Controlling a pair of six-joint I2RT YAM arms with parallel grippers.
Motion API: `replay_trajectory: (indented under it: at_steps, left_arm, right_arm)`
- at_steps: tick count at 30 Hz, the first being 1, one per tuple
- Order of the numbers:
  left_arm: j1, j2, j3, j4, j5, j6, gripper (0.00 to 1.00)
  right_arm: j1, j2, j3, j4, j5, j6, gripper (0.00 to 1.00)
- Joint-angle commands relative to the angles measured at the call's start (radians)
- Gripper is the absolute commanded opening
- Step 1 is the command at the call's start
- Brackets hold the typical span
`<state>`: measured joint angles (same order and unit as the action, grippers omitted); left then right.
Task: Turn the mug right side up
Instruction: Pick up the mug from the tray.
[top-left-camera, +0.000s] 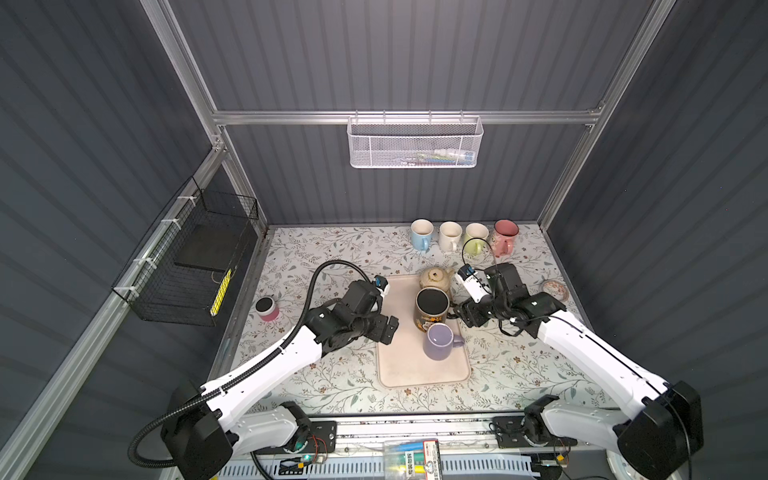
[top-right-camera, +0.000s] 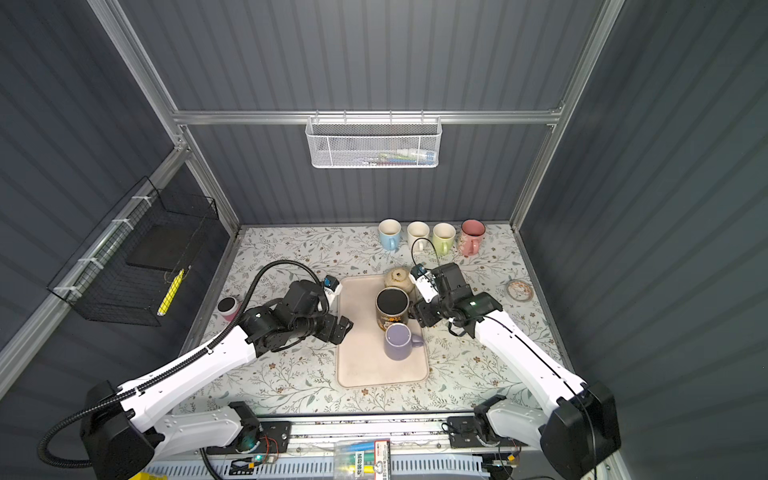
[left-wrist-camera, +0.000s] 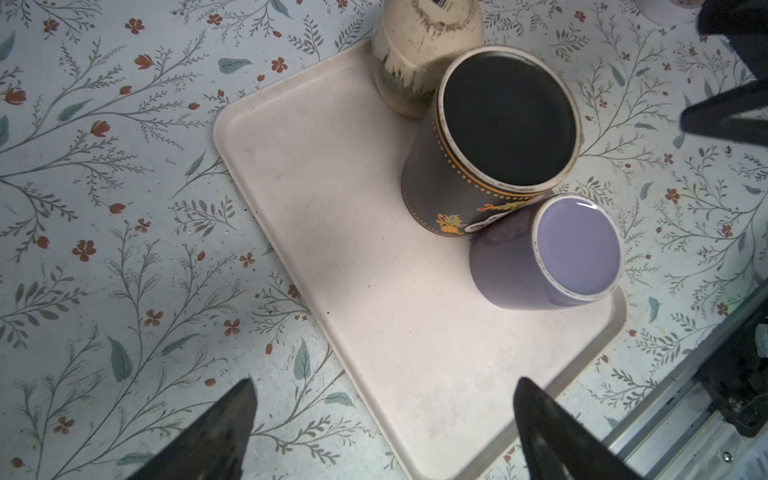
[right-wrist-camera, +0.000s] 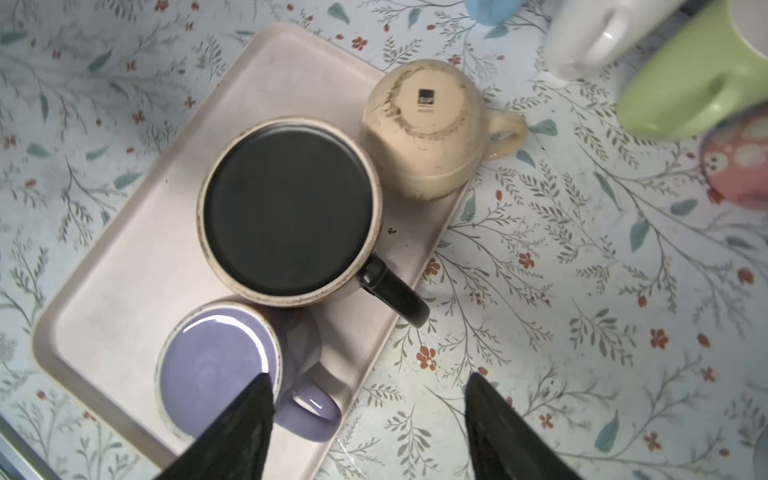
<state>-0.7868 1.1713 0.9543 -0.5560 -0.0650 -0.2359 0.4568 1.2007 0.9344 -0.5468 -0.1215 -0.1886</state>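
Note:
Three mugs stand bottom up on the pale pink tray (top-left-camera: 415, 370): a beige one (top-left-camera: 434, 277) at the far end, a tall black patterned one (top-left-camera: 432, 307) in the middle, and a purple one (top-left-camera: 438, 340) nearest. The black mug's handle (right-wrist-camera: 395, 291) points off the tray's right edge. My left gripper (top-left-camera: 388, 328) hangs open over the tray's left edge, holding nothing (left-wrist-camera: 384, 382). My right gripper (top-left-camera: 457, 313) is open just right of the black mug, above the tray's right edge and the purple mug's handle (right-wrist-camera: 307, 409), touching nothing (right-wrist-camera: 369, 376).
Several upright mugs line the back of the table: blue (top-left-camera: 422, 232), white (top-left-camera: 450, 235), green (top-left-camera: 476, 237), pink (top-left-camera: 505, 237). A small pink cup (top-left-camera: 267, 308) stands at the left and a small dish (top-left-camera: 553, 289) at the right. A black wire basket (top-left-camera: 195, 266) hangs on the left wall.

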Motion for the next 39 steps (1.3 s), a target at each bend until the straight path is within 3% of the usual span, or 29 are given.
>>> replay_trajectory:
  at_steps: [1, 9, 16, 27, 39]
  left_arm:
    - [-0.005, -0.046, 0.008, -0.047, -0.007, 0.027, 0.98]
    - [-0.005, -0.125, -0.021, -0.046, -0.012, 0.055, 1.0]
    - [-0.005, -0.135, -0.07, -0.013, -0.007, 0.068, 1.0]
    - [-0.005, -0.14, -0.084, -0.023, -0.017, 0.083, 1.0]
    - [-0.005, -0.136, -0.092, -0.038, -0.038, 0.086, 1.0]
  right_arm:
    - [-0.005, 0.031, 0.035, -0.056, -0.075, -0.171, 0.78]
    - [-0.082, 0.178, 0.141, -0.206, -0.14, -0.393, 0.82]
    - [-0.159, 0.192, 0.075, -0.09, -0.204, -0.565, 0.81]
    - [-0.173, 0.304, 0.115, -0.092, -0.321, -0.725, 0.76]
    - [-0.171, 0.496, 0.319, -0.272, -0.404, -0.838, 0.68]
